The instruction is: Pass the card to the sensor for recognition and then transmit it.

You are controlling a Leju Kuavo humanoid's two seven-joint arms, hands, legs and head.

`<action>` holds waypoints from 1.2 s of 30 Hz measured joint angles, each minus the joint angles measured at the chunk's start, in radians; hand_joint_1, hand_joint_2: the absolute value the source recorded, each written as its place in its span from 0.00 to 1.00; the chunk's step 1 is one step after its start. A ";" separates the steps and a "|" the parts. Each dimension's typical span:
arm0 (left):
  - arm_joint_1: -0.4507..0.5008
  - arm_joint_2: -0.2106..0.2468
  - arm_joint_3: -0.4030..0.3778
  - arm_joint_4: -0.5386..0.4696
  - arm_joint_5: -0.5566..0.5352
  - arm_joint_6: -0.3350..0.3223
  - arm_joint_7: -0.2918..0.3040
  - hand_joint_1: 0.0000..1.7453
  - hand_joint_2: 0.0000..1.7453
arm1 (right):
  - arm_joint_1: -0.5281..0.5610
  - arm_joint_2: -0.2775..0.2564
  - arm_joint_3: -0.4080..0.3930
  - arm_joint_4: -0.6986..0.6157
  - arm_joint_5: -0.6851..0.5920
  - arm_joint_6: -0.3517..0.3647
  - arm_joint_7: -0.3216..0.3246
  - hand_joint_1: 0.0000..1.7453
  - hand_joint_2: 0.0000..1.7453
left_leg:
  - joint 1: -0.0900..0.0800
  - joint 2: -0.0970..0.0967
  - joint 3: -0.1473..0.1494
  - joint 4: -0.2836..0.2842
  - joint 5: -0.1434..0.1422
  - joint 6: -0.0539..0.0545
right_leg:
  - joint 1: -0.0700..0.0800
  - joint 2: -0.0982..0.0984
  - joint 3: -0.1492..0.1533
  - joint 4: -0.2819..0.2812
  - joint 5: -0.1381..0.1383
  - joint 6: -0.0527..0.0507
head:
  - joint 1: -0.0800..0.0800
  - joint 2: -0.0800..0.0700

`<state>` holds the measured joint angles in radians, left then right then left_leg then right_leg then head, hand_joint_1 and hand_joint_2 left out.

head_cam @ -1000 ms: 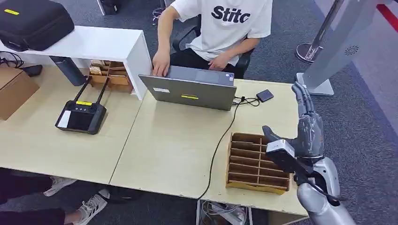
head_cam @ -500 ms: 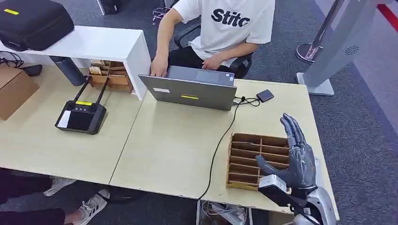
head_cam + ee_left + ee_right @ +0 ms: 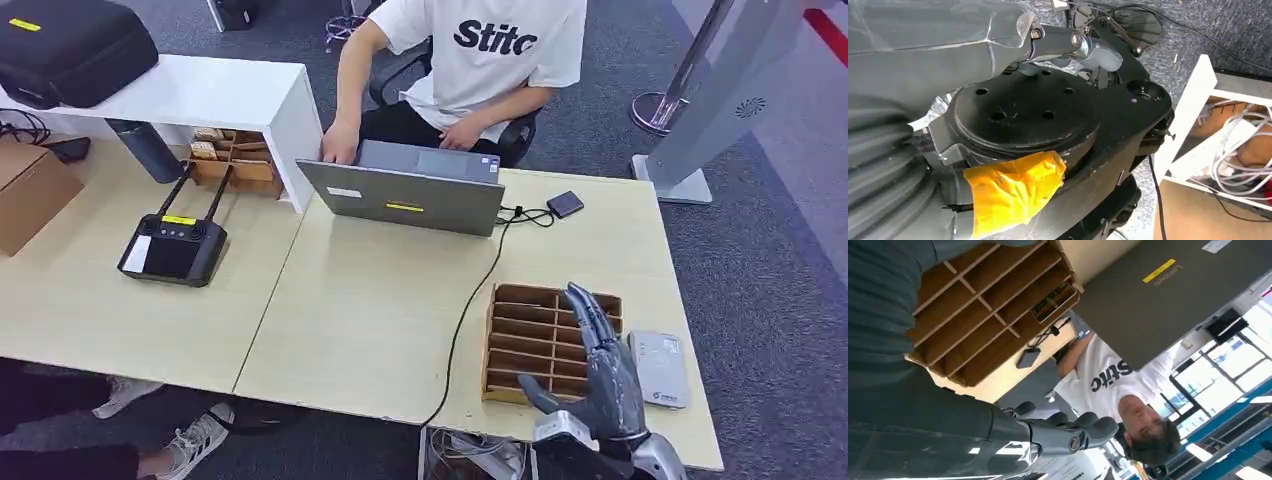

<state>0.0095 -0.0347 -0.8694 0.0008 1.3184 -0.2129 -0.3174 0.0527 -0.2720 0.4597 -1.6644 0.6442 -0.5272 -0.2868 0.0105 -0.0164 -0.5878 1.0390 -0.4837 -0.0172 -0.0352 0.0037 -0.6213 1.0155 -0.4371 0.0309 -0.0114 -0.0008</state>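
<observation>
My right hand [image 3: 600,385], fingers apart and empty, above the slotted tray [image 3: 520,345]; card [image 3: 1050,301] likely thin, stiff, light: pinch its exposed edge.

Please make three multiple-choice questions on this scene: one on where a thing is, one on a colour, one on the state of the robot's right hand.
1. Where does the grey sensor lie?
A. On the table, on the right of the wooden organizer
B. On the white shelf
C. Under the laptop

2. What colour is the person's T-shirt?
A. Black
B. White
C. Yellow

3. What is the state of the right hand?
A. It holds a card
B. It grips the cable
C. It holds nothing, fingers apart

Answers:
1 A: the sensor lies by the table's right edge, beside the organizer.
2 B: the shirt is white with dark letters.
3 C: the fingers are stretched out over the organizer, with nothing between them.
</observation>
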 joint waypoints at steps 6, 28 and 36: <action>0.006 -0.011 0.009 0.000 0.010 0.018 -0.015 0.00 1.00 | 0.060 0.012 -0.131 -0.065 -0.184 -0.053 -0.021 0.00 1.00 | -0.001 0.000 -0.001 0.000 0.000 0.001 | 0.000 0.000 0.000 0.000 0.000 0.000 | 0.000 0.000; 0.009 -0.023 0.032 0.000 0.016 0.036 -0.013 0.00 1.00 | 0.135 0.258 -0.926 0.204 -0.633 0.299 0.128 0.00 1.00 | -0.001 0.000 0.000 0.000 -0.001 0.001 | 0.000 0.000 0.001 -0.001 -0.002 0.000 | 0.000 0.000; 0.008 -0.021 0.036 0.000 0.008 0.035 -0.008 0.00 1.00 | 0.098 0.280 -1.045 0.545 -0.653 0.425 0.131 0.00 1.00 | 0.000 0.001 0.002 -0.001 -0.003 -0.001 | 0.000 0.001 0.001 -0.001 -0.002 0.000 | 0.000 0.000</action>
<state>0.0177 -0.0553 -0.8335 0.0008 1.3260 -0.1778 -0.3258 0.1508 0.0076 -0.5852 -1.1191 -0.0087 -0.1026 -0.1560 0.0102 -0.0152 -0.5861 1.0385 -0.4865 -0.0182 -0.0353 0.0050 -0.6203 1.0147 -0.4388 0.0307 -0.0118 -0.0008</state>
